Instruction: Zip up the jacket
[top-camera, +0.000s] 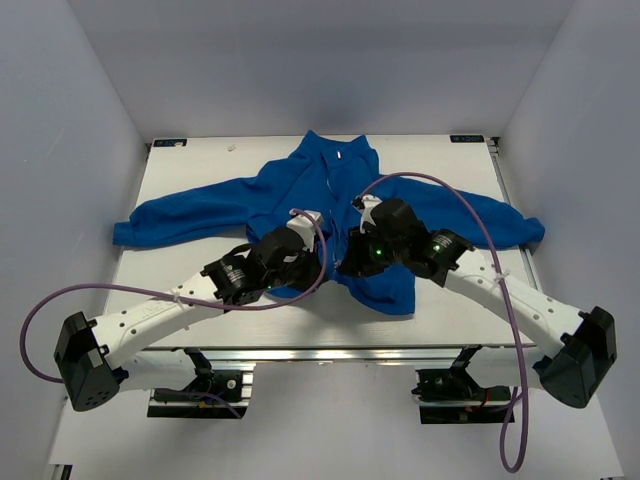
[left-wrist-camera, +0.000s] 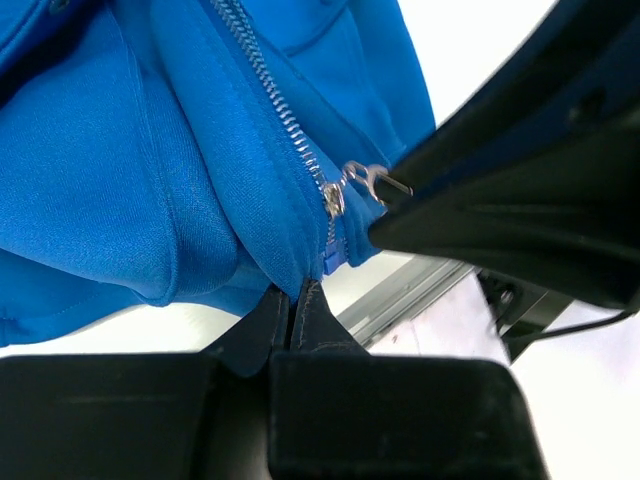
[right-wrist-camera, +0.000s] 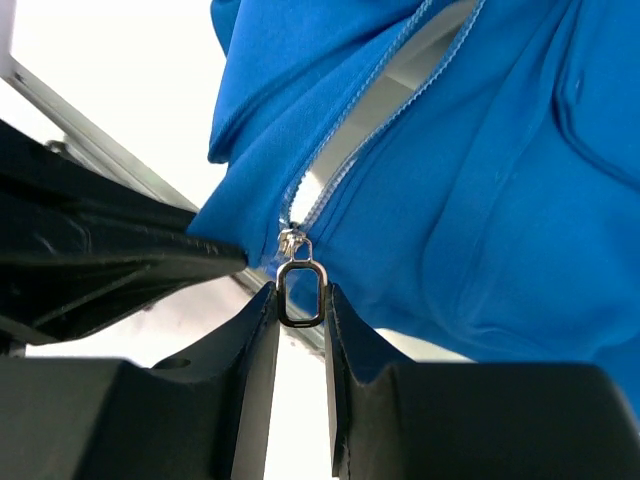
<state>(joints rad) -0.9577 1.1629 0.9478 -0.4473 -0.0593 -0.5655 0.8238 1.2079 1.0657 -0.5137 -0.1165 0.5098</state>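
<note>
The royal-blue jacket (top-camera: 330, 185) lies flat on the white table with its collar at the far side and its sleeves spread out. Its light zipper (right-wrist-camera: 360, 110) is open above the slider (right-wrist-camera: 289, 241), which sits near the bottom hem. My right gripper (right-wrist-camera: 301, 300) is shut on the metal ring pull (right-wrist-camera: 301, 268) and shows in the top view (top-camera: 348, 262). My left gripper (left-wrist-camera: 293, 300) is shut on the hem fabric just below the zipper's bottom end (left-wrist-camera: 333, 258), and shows in the top view (top-camera: 316, 258). The slider (left-wrist-camera: 333, 198) and pull also show in the left wrist view.
The jacket's sleeves reach toward the table's left (top-camera: 165, 222) and right (top-camera: 515, 228) sides. The table's metal front rail (top-camera: 330, 353) runs just below the hem. White walls enclose the table (top-camera: 200, 290). Purple cables (top-camera: 440, 185) loop over the arms.
</note>
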